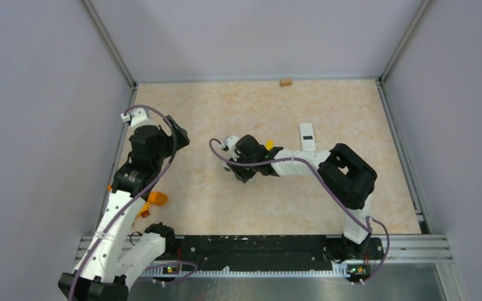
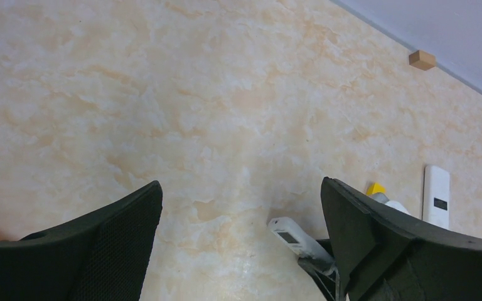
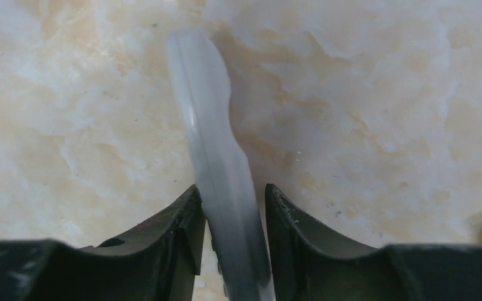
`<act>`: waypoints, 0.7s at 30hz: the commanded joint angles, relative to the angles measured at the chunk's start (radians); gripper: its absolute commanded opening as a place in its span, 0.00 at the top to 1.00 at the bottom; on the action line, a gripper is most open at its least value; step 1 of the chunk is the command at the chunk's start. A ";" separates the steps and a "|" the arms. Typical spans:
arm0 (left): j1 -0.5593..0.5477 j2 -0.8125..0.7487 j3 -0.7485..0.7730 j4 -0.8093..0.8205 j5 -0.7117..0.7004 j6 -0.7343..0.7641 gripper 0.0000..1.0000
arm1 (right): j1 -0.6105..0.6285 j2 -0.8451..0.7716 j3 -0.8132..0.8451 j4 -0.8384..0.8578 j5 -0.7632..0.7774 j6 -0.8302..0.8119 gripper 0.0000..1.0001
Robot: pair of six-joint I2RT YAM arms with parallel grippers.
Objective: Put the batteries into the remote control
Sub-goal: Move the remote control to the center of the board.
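The screen-faced remote (image 2: 289,233) is being flanked by the right gripper's (image 3: 232,188) jaws, grip untellable. If loosely pinched, it could topple. The left gripper's (image 2: 241,184) jaws are being held apart.

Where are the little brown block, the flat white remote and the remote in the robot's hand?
little brown block (image 1: 285,81), top view, its top.
flat white remote (image 1: 307,136), top view, its middle.
held remote (image 3: 223,169), right wrist view, its narrow edge.

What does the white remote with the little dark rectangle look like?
The remote control is a slim white rectangle that looks like smooth plastic. Its plain face is up, with one small dark rectangular recess near the middle. It lies flat on the marbled table, right of centre, its long side pointing toward the back wall. Only the table appears to touch it; nothing rests on it.
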 commanded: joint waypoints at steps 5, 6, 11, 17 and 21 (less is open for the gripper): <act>0.005 -0.031 0.053 -0.006 0.024 0.042 0.01 | 0.009 0.000 0.012 0.087 0.286 0.197 0.71; 0.005 -0.031 0.055 -0.010 0.023 0.046 0.01 | 0.009 0.001 0.016 0.098 0.320 0.228 0.73; 0.005 -0.028 0.062 -0.025 0.041 0.054 0.01 | -0.005 0.032 0.077 0.110 0.354 0.366 0.76; 0.006 -0.016 0.062 -0.036 0.087 0.049 0.01 | -0.088 0.124 0.166 0.148 0.102 0.528 0.75; 0.006 0.003 0.060 -0.035 0.137 0.049 0.01 | -0.147 0.183 0.196 0.199 -0.008 0.587 0.72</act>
